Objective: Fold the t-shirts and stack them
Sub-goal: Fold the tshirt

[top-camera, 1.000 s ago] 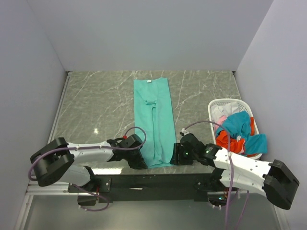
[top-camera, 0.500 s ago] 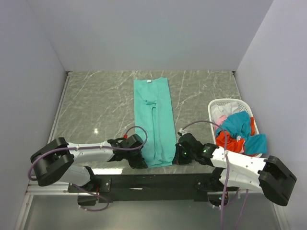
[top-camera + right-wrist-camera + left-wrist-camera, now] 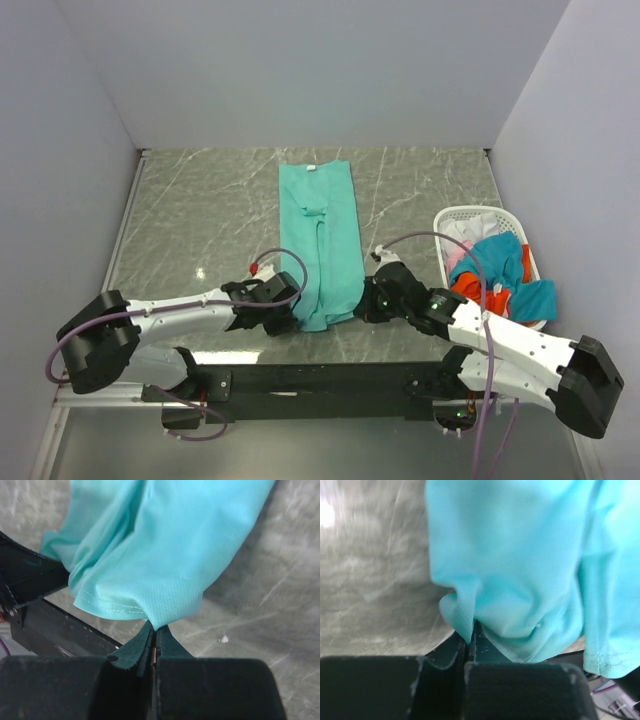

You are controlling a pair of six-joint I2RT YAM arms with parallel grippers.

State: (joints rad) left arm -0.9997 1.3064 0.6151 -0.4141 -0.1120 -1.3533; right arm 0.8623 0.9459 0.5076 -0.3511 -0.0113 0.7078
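A teal-green t-shirt [image 3: 320, 235] lies folded into a long strip down the middle of the marble table, collar at the far end. My left gripper [image 3: 290, 320] is shut on its near left corner, and the cloth [image 3: 510, 580] bunches up from the pinched jaws. My right gripper [image 3: 362, 305] is shut on the near right corner, where the hemmed edge [image 3: 145, 580] rises from the closed jaws. Both near corners are lifted a little off the table. Other t-shirts, blue-teal [image 3: 497, 262], orange-red [image 3: 470, 295] and pale pink [image 3: 458, 254], are heaped in the basket.
A white lattice laundry basket [image 3: 462, 216] stands at the right edge of the table. The black frame rail [image 3: 320, 378] runs along the near edge below both arms. Grey walls close in the left, back and right sides.
Both grippers have closed on the shirt's near corners and raised them. The near hem has drawn up and away from the table's front edge.
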